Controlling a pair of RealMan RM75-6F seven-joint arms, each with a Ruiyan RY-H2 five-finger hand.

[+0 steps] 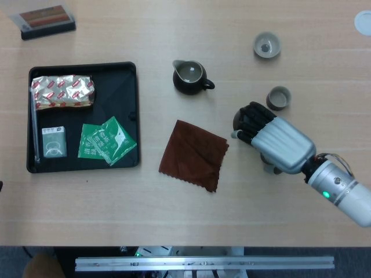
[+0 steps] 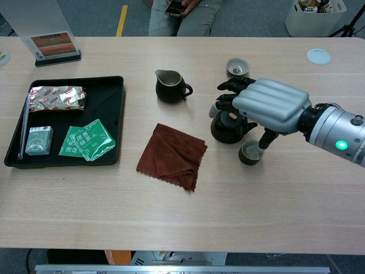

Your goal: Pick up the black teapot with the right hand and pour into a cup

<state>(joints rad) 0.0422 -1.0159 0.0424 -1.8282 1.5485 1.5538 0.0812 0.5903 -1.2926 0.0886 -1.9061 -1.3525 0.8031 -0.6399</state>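
Observation:
The black teapot (image 2: 226, 131) stands right of the brown cloth, and my right hand (image 2: 268, 105) hovers directly over it with fingers spread past the lid. From the head view only the pot's left edge (image 1: 237, 120) shows beside my right hand (image 1: 276, 142). The thumb hangs down at the rim of the near cup (image 2: 248, 154); I cannot tell whether it touches. Nothing is gripped. Two more cups are in view: one (image 1: 279, 98) just beyond the hand, one (image 1: 266, 44) further back. Only a dark fingertip of the left hand is visible, at the left edge of the head view.
A dark pitcher (image 1: 189, 77) stands left of the teapot at the back. The brown cloth (image 1: 193, 153) lies mid-table. A black tray (image 1: 119, 95) with tea packets sits at the left. A card stand (image 1: 45, 19) is at the far left corner.

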